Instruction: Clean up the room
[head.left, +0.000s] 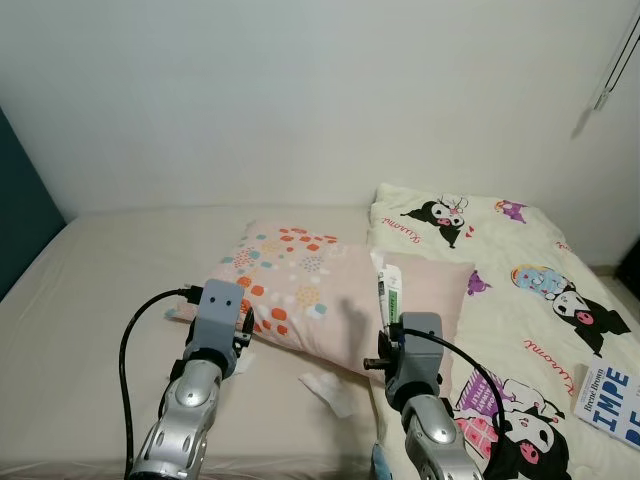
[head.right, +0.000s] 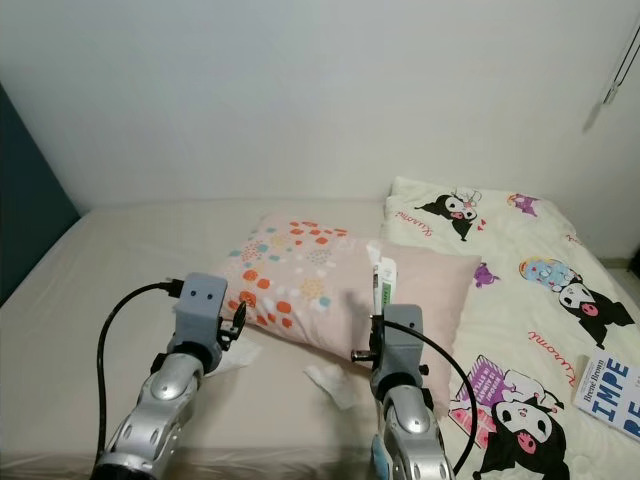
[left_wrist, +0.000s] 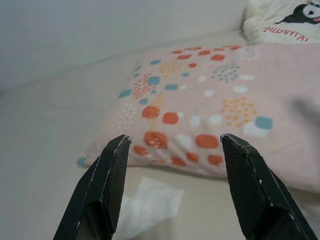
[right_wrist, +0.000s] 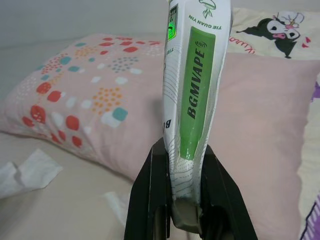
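My right gripper (right_wrist: 182, 165) is shut on a white and green packet (right_wrist: 192, 75) that stands upright above the pink pillow (head.left: 330, 290); the same packet (head.left: 388, 292) sticks up from the gripper in the left eye view. My left gripper (left_wrist: 172, 150) is open and empty, held just before the pillow's dotted corner (left_wrist: 195, 105). A crumpled white tissue (left_wrist: 147, 205) lies on the sheet below the left fingers. Another white tissue (head.left: 328, 392) lies between my two arms.
A cream cartoon-print blanket (head.left: 520, 290) covers the right side of the bed. A book (head.left: 612, 402) lies on it at the far right. The beige sheet (head.left: 110, 270) stretches to the left, with a white wall behind and a dark panel at the left edge.
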